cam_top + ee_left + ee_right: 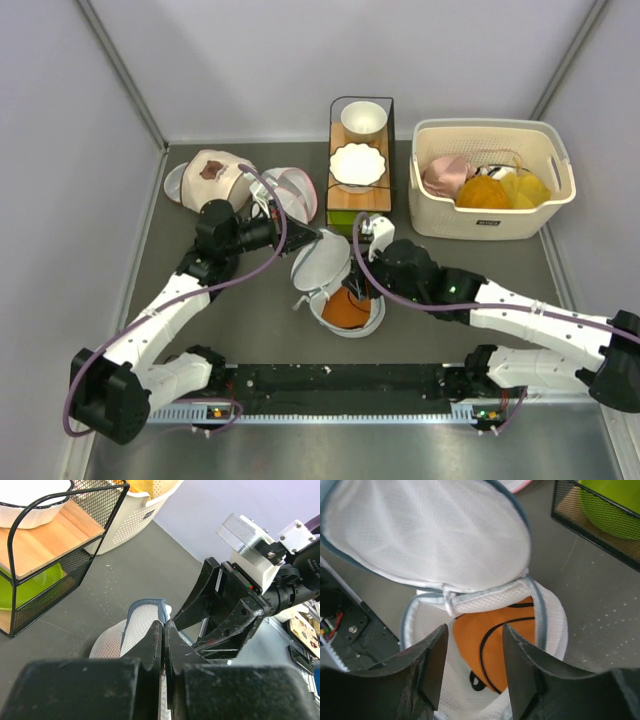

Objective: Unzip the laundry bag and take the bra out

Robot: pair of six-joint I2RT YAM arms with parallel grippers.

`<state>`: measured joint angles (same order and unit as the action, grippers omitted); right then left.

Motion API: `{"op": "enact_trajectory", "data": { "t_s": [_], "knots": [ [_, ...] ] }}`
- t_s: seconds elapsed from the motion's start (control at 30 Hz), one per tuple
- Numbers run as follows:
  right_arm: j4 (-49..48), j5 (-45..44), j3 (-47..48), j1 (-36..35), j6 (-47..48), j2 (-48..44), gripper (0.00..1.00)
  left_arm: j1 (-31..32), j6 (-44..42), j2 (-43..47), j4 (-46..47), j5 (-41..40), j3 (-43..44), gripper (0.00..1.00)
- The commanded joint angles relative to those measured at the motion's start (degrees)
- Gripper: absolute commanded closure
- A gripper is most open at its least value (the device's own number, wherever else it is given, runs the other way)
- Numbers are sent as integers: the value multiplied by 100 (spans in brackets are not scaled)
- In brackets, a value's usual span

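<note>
The laundry bag [372, 322] lies unzipped at the table's middle, its round mesh lid [320, 262] lifted upright. My left gripper [312, 238] is shut on the lid's rim; in the left wrist view its jaws [165, 626] pinch the grey-trimmed lid [144, 619]. The deep-orange bra [346, 311] lies inside the bag. My right gripper [356, 288] is open just above the bag's mouth. In the right wrist view the right gripper [475, 627] straddles the bra [492, 640] without touching it, with the lid [430, 535] above and the bag wall [552, 625] to the right.
A black wire rack [361, 200] with white bowls stands behind the bag. A white basket [430, 215] with pink and yellow garments is at the back right. A beige mesh bag [212, 176] and a pink-trimmed mesh bag [296, 192] lie at the back left.
</note>
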<state>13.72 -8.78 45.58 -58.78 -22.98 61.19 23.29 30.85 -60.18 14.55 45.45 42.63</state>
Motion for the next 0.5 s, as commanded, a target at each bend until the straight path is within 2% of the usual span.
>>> {"op": "enact_trajectory", "data": {
  "t_s": [0.0,0.2,0.47],
  "knots": [
    [210,219,460,-343,-75,-46,54,-26,79,-2,418,113,8,100],
    [360,-89,258,-423,-277,305,49,-26,44,-46,365,104,35,100],
    [448,52,355,-450,-321,1736,38,-26,26,-81,356,104,43,100]
  ]
}}
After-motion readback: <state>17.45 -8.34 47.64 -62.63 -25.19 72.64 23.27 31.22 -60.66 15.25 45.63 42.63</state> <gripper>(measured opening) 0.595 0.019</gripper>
